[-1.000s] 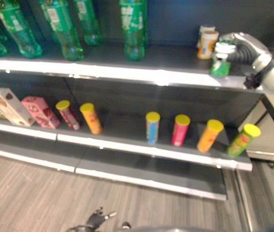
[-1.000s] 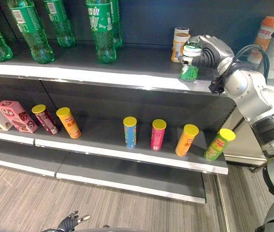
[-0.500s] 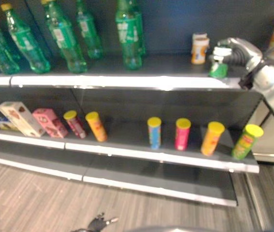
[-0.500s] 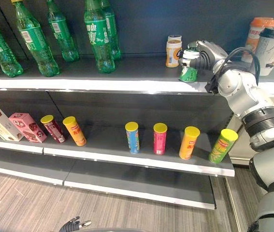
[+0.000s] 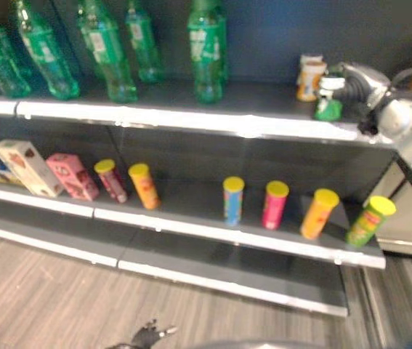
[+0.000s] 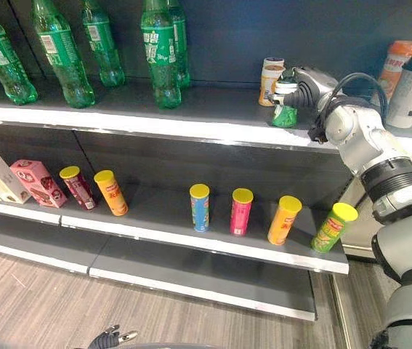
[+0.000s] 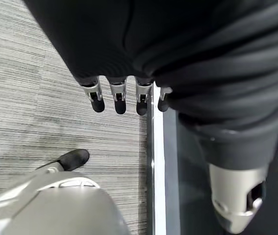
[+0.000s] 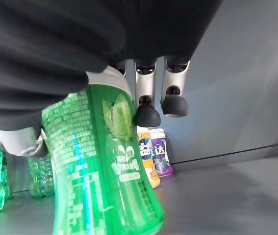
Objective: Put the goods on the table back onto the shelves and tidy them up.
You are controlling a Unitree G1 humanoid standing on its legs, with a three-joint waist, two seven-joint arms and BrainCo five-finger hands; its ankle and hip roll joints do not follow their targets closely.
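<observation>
1. Shelves (image 6: pixel 191 127) stand in front of the robot, one board up high and two lower down.
2. The right hand (image 6: pixel 309 86) is up at the right end of the top shelf, and its fingers (image 8: pixel 147 100) and thumb are curled round a small green cup (image 6: pixel 285 98) with a white lid.
3. The green cup is upright, and its bottom looks to be on the top shelf or just above it; I cannot tell which.
4. Just behind the green cup, near the back wall, stands a little orange and white cup (image 6: pixel 270 75), with a purple one (image 8: pixel 160 155) right next to it.
5. Big green bottles (image 6: pixel 159 54) stand in a group on the left and middle of the top shelf.
6. On the middle shelf there is a row of tall tubes (image 6: pixel 240 211) with yellow lids: red, orange, blue, pink, orange and green.
7. The green tube (image 6: pixel 332 227) at the right end stands upright.
8. A few boxes (image 6: pixel 37 182) stand upright at the left end of the middle shelf.
9. The left hand (image 7: pixel 120 97) hangs low over the grey floor (image 7: pixel 40 98), with its fingers straight and holding nothing.
</observation>
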